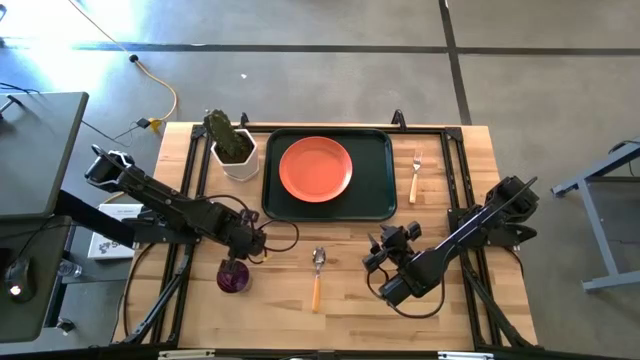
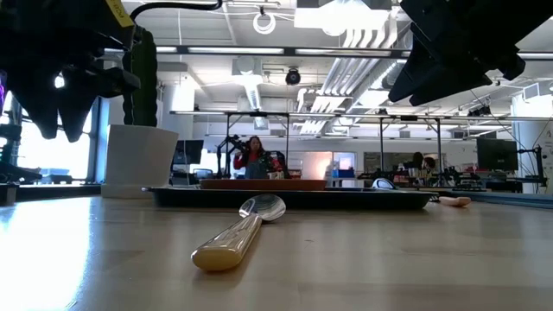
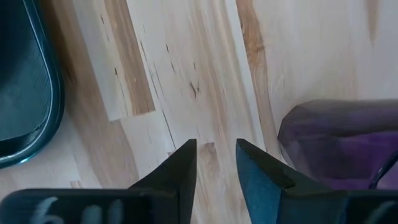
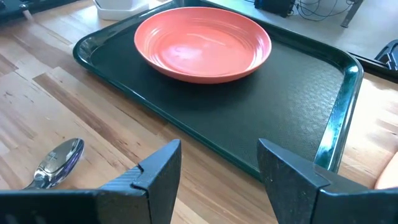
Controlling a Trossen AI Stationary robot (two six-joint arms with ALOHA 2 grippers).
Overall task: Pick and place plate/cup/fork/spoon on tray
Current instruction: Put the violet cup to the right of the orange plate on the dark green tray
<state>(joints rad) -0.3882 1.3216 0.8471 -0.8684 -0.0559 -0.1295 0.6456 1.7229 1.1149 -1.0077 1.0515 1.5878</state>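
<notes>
- plate (image 1: 315,168) sits on the tray (image 1: 377,173), toward the tray's left half; nothing else on the tray.
- tray is at the table's far-centre, white pot with plant (image 1: 234,148) just beside its left edge.
- fork (image 1: 414,176) lies on the table (image 1: 470,165) just right of the tray, off it, tines pointing to the far side.
- spoon (image 1: 318,275) lies on bare wood near the front of the table, below the tray's near edge, bowl toward the tray, handle toward the front.
- cup (image 1: 233,276) stands on the table left of the spoon, well apart from the tray.
- left gripper (image 3: 216,163) hovers just beside the cup, fingers a narrow gap apart, holding nothing; cup is off to 1 side of the fingers, not between them.
- right gripper (image 4: 219,167) is right of the spoon, aimed at the tray's near edge, fingers half open, empty.
- both grippers are above the tabletop, not touching it in the low view.
</notes>
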